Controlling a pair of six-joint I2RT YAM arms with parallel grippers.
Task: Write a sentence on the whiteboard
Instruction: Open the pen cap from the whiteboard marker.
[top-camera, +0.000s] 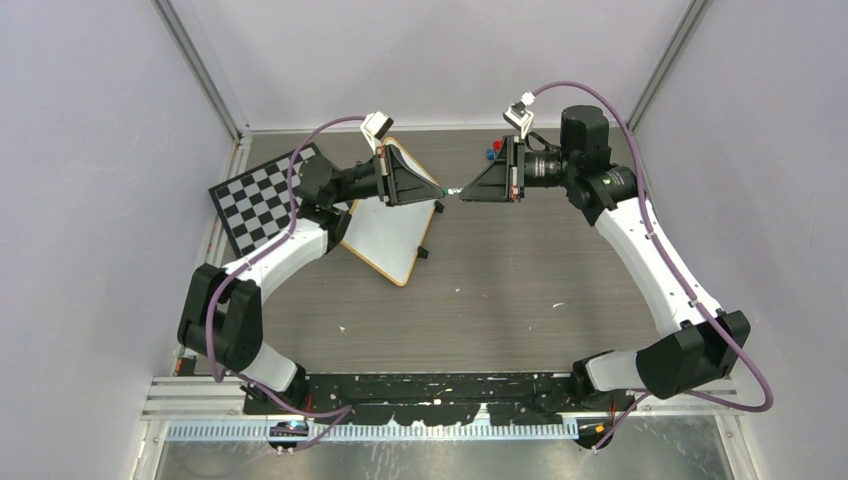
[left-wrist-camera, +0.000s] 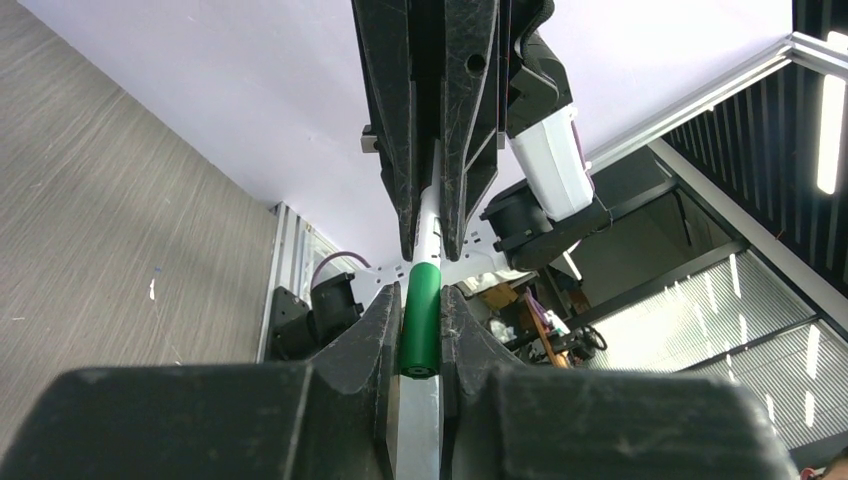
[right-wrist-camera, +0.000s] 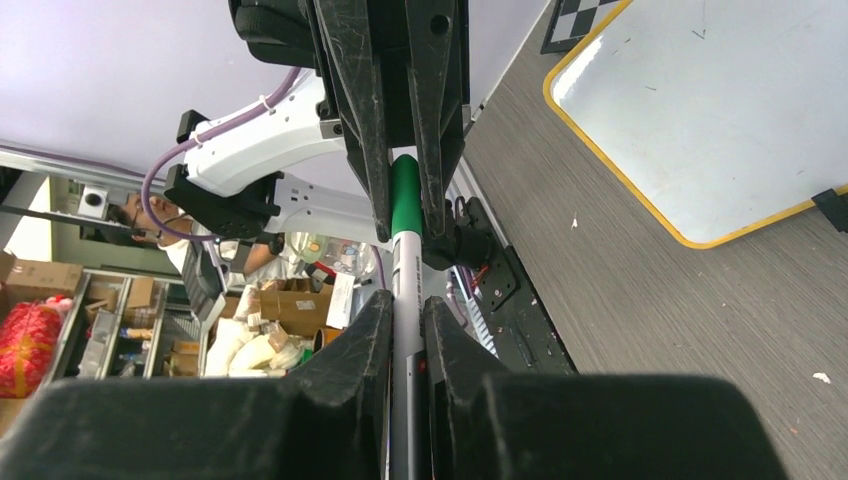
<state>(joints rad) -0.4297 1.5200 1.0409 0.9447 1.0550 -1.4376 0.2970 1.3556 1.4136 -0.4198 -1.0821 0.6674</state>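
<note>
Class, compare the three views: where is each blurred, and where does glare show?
Top external: evenly lit, sharp, no glare on the whiteboard. Left wrist: the left gripper blurs at the bottom edge, the green cap is sharp, a strip light glares at right. Right wrist: the right gripper blurs likewise around the marker.

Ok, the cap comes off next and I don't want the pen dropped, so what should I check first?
1. Cap grip: left end effector shut on the green cap: ok.
2. Body grip: right end effector shut on the white barrel: ok.
3. Cap seated on barrel, not yet off: ok.
4. Both end effectors in line along the pen, facing each other: ok.
5. The whiteboard lies flat on the table, blank: ok.
6. Grip firm enough for the pull: cannot tell.
</note>
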